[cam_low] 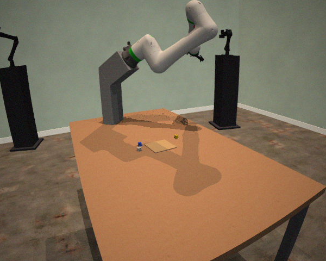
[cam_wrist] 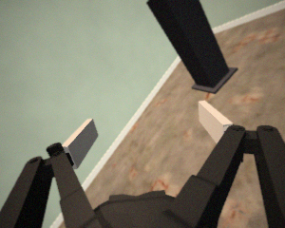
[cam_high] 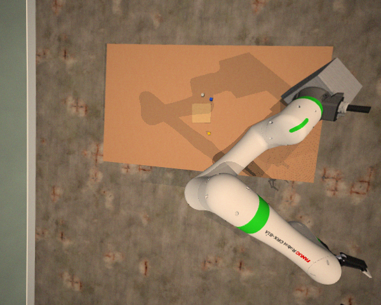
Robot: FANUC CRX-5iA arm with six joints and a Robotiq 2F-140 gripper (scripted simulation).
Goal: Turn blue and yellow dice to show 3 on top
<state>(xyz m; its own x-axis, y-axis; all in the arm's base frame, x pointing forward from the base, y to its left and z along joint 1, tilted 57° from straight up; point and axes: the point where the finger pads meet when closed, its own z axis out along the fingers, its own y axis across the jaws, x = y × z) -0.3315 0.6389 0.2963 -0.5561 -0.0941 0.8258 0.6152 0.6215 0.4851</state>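
A blue die (cam_high: 211,99) (cam_low: 139,144) lies on the table beside a corner of the mat, off it. A white die (cam_high: 202,94) (cam_low: 139,149) lies close to the blue one, also off the mat. A yellow die (cam_high: 208,133) (cam_low: 176,136) lies on the table on the other side of the mat. The pale square mat (cam_high: 200,118) (cam_low: 155,147) lies flat and bears no die. The face numbers are too small to read. My gripper (cam_wrist: 144,119) is open and empty; it is high up and far from the dice, beyond the table's side, pointing at wall and floor.
The orange table (cam_high: 134,65) (cam_low: 146,210) carries shadows of the arm. The arm's grey pedestal (cam_high: 341,79) (cam_low: 108,84) stands at one table end. Two black stands (cam_low: 19,106) (cam_low: 226,89) stand beyond the table; one black stand (cam_wrist: 192,43) shows in the wrist view.
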